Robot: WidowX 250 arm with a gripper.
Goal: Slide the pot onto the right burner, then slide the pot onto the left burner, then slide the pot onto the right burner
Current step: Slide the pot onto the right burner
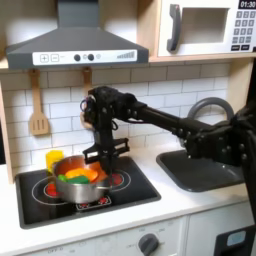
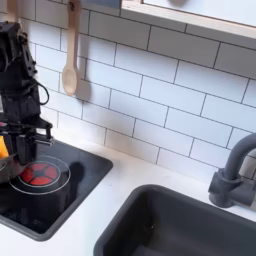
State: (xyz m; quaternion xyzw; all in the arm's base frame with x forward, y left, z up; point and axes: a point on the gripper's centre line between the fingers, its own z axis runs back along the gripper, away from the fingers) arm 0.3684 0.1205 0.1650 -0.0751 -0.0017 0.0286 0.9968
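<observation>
The gripper point(image 1: 105, 153) hangs low over the toy stove, its fingers pointing down, and the pot point(image 1: 77, 178) sits just below and to the first exterior view's left of it. The fingers seem to reach the pot's far rim, and the jaws are closed on it, pinching it. In the second exterior view the gripper point(image 2: 27, 135) stands directly above a red ringed burner point(image 2: 38, 175), with a sliver of the pot point(image 2: 4, 158) at its side, toward the second exterior view's left edge.

The pot, holding orange and green toy food, lies in the middle of the black cooktop point(image 1: 130, 195), between the two printed circles. It covers much of the burner on the first exterior view's left point(image 1: 47, 188) and overlaps the inner edge of the burner on the first exterior view's right point(image 1: 113, 181), which lies just below the gripper. The circle just below the gripper has a red centre split by a dark cross; the other is mostly hidden by the pot.

Judging by this, the pot is mid-slide and centred on neither burner. Which of the three slides this belongs to cannot be read from these pictures alone; at least the final seating on one burner is left to do. A wooden spoon point(image 1: 38, 105) hangs on the tile wall, well apart from the gripper.
</observation>
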